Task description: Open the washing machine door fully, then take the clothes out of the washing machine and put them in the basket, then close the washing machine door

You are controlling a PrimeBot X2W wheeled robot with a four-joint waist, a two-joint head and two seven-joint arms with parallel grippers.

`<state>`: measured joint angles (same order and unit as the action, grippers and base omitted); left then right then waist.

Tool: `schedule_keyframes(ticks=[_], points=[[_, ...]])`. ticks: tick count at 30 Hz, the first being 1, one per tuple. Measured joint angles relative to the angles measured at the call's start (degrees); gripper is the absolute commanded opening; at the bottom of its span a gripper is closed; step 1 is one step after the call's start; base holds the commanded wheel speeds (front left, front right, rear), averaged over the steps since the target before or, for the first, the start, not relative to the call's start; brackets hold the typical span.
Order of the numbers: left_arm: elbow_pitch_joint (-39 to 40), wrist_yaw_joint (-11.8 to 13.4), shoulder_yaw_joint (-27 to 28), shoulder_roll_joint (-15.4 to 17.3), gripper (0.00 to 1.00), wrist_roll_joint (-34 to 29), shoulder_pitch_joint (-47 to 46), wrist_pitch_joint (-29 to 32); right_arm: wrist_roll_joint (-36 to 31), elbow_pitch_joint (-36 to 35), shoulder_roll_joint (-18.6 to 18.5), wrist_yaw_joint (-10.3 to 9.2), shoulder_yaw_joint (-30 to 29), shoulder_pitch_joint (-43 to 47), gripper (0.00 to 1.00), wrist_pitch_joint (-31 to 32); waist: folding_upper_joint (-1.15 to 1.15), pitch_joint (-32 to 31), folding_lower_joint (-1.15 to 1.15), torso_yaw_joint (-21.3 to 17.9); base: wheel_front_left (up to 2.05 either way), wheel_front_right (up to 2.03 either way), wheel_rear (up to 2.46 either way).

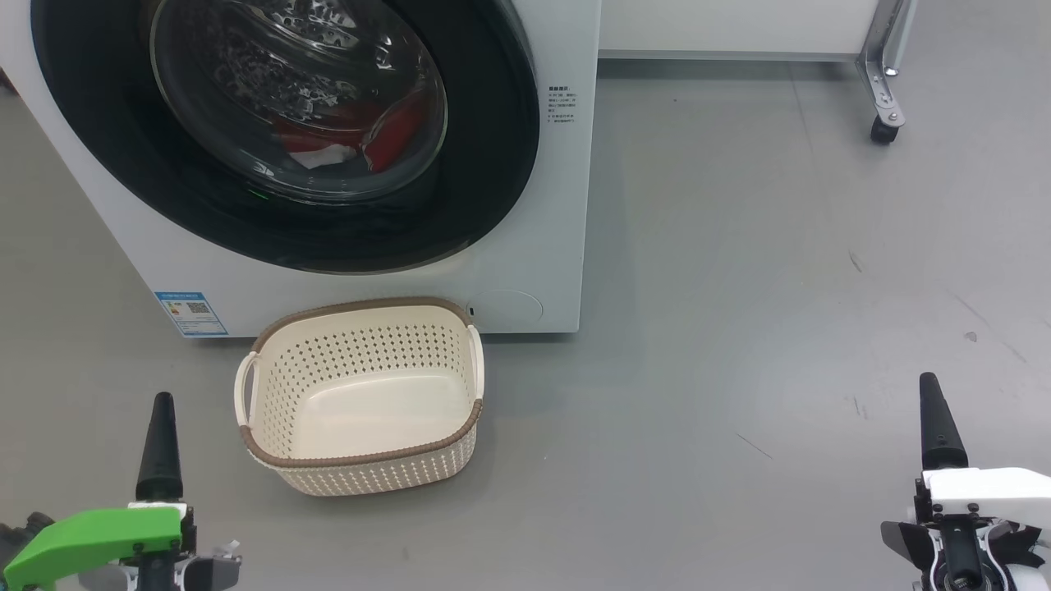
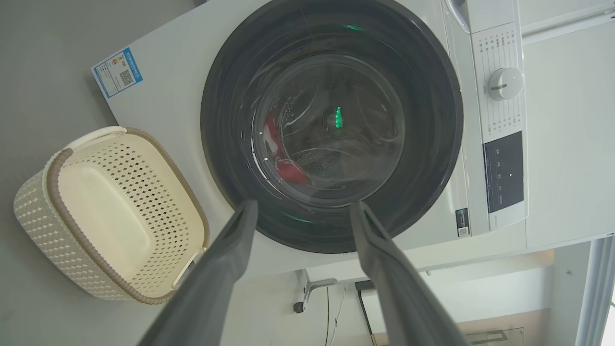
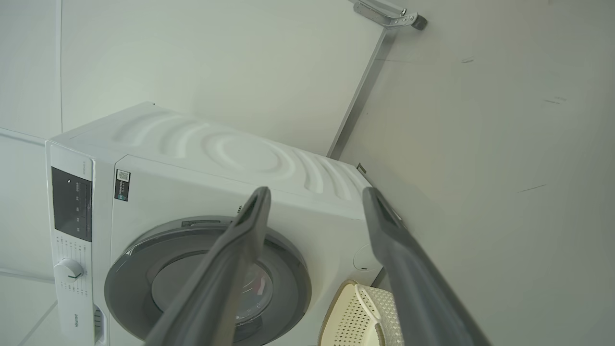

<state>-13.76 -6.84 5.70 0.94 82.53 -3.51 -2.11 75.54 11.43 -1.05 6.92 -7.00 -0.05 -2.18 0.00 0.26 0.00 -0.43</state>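
Note:
The washing machine (image 1: 542, 246) stands at the upper left of the head view. The washing machine door (image 1: 493, 164) is shut flat against its front, and the red and white clothes (image 1: 394, 135) show through the glass. The cream basket (image 1: 361, 455) sits on the floor just before the machine and holds nothing. My left gripper (image 2: 303, 204) is open and empty, low and back from the door (image 2: 432, 120) and left of the basket (image 2: 53, 163). My right gripper (image 3: 316, 190) is open and empty too, well off to the machine's (image 3: 216, 154) right.
A metal frame leg with a caster (image 1: 885, 123) stands at the back right beside a white panel. Bare grey floor (image 1: 739, 287) spreads right of the machine. The control panel and dial (image 2: 504, 84) sit above the door.

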Motion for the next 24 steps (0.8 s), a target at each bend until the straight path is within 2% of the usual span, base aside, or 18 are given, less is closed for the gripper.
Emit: schedule_keyframes(ticks=[13, 24], points=[[3.61, -0.01, -0.49, 0.04, 1.00, -11.46, -0.03, -2.29, -13.35, -3.47, -0.56, -0.10, 2.05, -0.05, 1.00, -2.29, 0.00, -0.07, 0.00, 0.03, 0.00, 0.00, 0.00], [5.75, -0.02, -2.48, 0.12, 1.00, -25.13, 0.01, -4.31, -23.93, -5.48, -0.57, -0.80, 4.12, -0.04, 1.00, -4.35, 0.00, 0.08, 0.00, -0.09, 0.00, 0.00, 0.00]])
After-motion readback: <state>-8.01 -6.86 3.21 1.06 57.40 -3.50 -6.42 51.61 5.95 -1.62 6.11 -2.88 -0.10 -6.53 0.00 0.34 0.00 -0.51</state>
